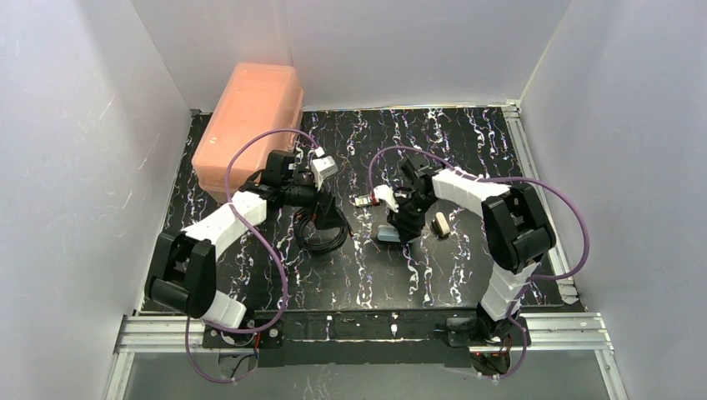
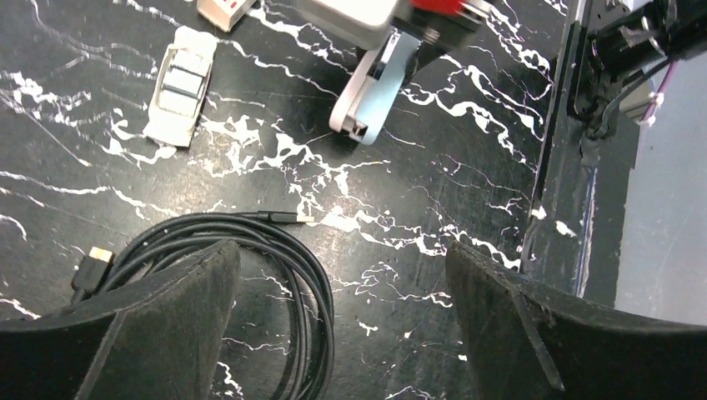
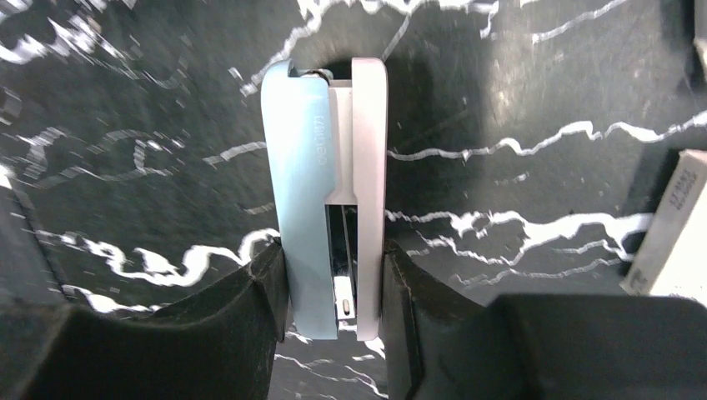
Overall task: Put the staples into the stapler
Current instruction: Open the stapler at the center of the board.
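The right gripper (image 3: 333,275) is pinching the small light-blue and white plastic stapler (image 3: 308,167); its two black fingers (image 3: 250,292) are pressing against the stapler's opposite long sides, blue shell on one side and white on the other. The stapler is lying on its side on the black, white-veined marble-patterned table (image 1: 467,133), near the middle, with a narrow dark slot and a sliver of silver metal showing between its two halves. The staples (image 2: 179,87), silvery strips sitting in a small tan cardboard sleeve, are lying flat on the table near the stapler, apart from it and on its far side; neither gripper is touching them. The left gripper (image 2: 342,258) is hanging spread wide over a coiled black cable (image 2: 275,250) with a gold-tipped plug, holding nothing. A small pale block (image 1: 442,223) is resting just to the right of the right gripper. A large translucent orange plastic box (image 1: 250,125) is standing at the far left corner of the table.
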Tool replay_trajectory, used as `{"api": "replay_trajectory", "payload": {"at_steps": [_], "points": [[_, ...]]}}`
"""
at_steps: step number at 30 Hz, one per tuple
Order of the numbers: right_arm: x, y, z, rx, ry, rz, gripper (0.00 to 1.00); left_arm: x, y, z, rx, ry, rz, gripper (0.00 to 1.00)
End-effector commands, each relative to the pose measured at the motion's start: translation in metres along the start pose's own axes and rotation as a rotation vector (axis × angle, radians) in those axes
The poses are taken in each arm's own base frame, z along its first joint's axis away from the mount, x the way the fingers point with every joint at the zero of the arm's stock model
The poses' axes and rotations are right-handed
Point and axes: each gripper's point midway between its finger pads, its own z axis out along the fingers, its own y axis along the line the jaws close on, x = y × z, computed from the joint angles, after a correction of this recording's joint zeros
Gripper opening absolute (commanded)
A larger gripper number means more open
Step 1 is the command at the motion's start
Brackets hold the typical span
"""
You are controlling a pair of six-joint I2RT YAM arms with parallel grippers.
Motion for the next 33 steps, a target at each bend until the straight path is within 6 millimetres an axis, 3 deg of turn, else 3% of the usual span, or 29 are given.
{"api": "replay_trajectory", "payload": {"at_steps": [1,7,16,23,33], "points": [[-0.046,0.025,-0.011,-0.172,-0.148,0.202,0.31,-0.014,-0.020,-0.013,0.073,-0.054,0.208,0.90],[-0.084,0.050,-0.023,-0.417,-0.252,0.364,0.27,-0.019,-0.044,-0.012,0.173,-0.033,0.449,0.89],[-0.095,0.060,-0.025,-0.542,-0.302,0.403,0.27,-0.010,-0.070,0.014,0.286,0.077,0.746,0.88],[-0.099,0.062,-0.026,-0.598,-0.332,0.418,0.27,-0.001,-0.076,0.033,0.321,0.131,0.831,0.85],[-0.105,0.062,-0.030,-0.607,-0.352,0.406,0.28,0.007,-0.062,0.064,0.282,0.223,0.929,0.67]]}}
